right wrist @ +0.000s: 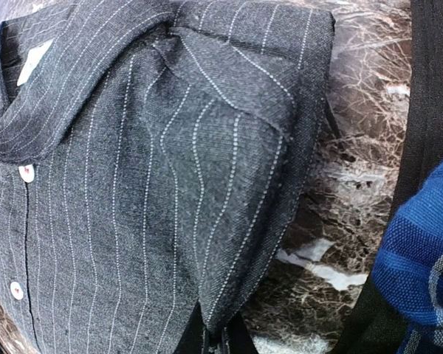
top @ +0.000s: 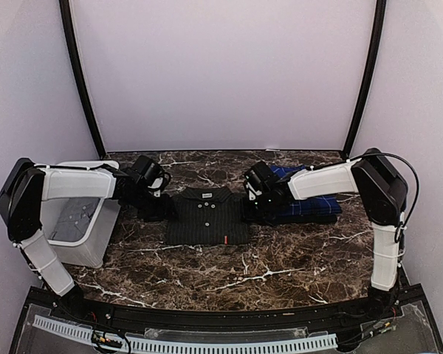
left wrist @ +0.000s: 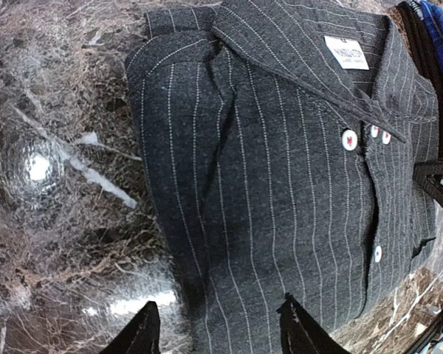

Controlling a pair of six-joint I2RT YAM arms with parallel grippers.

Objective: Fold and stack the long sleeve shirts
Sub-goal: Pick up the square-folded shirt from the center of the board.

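Note:
A black pinstriped long sleeve shirt (top: 207, 215) lies folded, collar away from me, in the middle of the marble table (top: 280, 258). A blue-and-navy plaid shirt (top: 314, 200) lies folded to its right, partly under my right arm. My left gripper (top: 156, 206) is at the black shirt's left edge; its fingers (left wrist: 136, 333) stand apart, one over the table and one over the cloth (left wrist: 266, 184). My right gripper (right wrist: 221, 343) is shut on the black shirt's right edge (right wrist: 244, 221), which rises in a small peak. The plaid shirt (right wrist: 421, 258) shows just right of it.
A white plastic bin (top: 77, 217) stands at the table's left edge, beside my left arm. Pale walls and two black curved poles (top: 81, 81) close off the back. A black rail runs along the near edge.

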